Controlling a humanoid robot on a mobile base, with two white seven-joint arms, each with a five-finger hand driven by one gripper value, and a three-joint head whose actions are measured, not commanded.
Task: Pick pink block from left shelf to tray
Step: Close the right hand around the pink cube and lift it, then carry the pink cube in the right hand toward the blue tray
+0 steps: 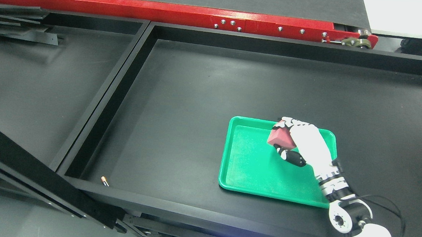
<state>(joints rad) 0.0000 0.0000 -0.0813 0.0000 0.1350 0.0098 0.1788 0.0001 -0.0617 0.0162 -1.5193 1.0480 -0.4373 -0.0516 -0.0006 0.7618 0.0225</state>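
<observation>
My right hand [285, 136] comes in from the lower right and is shut on the pink block [280, 138]. It holds the block over the upper middle of the green tray [251, 170], which lies flat in the right black compartment. Whether the block touches the tray floor I cannot tell. The tray holds nothing else. My left arm is out of view.
A black divider wall [109, 92] separates the left compartment [37, 89] from the right one. A small battery-like object [104, 180] lies at the right compartment's front left corner. A red beam [165, 11] runs along the back.
</observation>
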